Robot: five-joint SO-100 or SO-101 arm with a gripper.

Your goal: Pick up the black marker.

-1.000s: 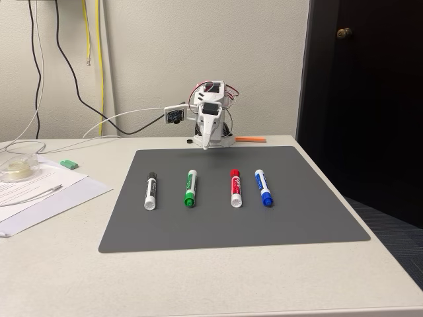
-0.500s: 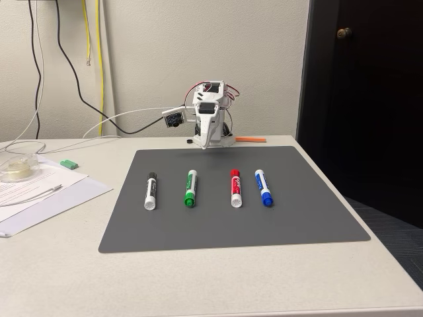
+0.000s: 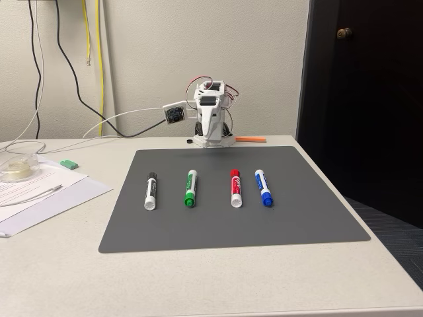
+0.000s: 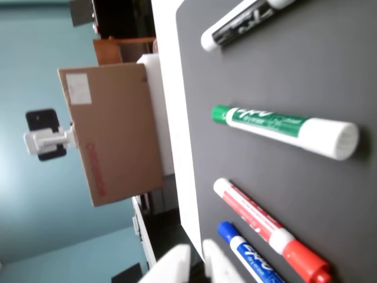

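Fixed view, step: judged as the very start; the arm [image 3: 210, 119] is folded upright beyond the far edge of the grey mat [image 3: 297, 218], and nothing is grasped.
Fixed view, task's thing: the black marker [image 3: 151, 191] lies flat on the mat, the leftmost of four in a row, black cap toward the arm.
Fixed view, neighbours: the green marker [image 3: 190, 188] lies just right of the black marker, then the red marker [image 3: 235, 188] and the blue marker [image 3: 264, 187], all apart from one another.
Fixed view, pincer: I cannot tell its state here; the fingers are too small to read.
Fixed view, next move: judged, the arm must unfold, swing left of the green marker, and descend with jaws spread across the black marker's barrel.
Wrist view, pincer: two white fingertips of the pincer [image 4: 197, 259] rise from the bottom edge with a narrow gap, holding nothing; open or closed, I cannot tell.
Wrist view, task's thing: the black marker [image 4: 241, 23] sits at the top, above the green marker [image 4: 283, 130].
Wrist view, writing: marker label print is blurred; red lettering on the cardboard box [image 4: 112, 132] is unreadable.
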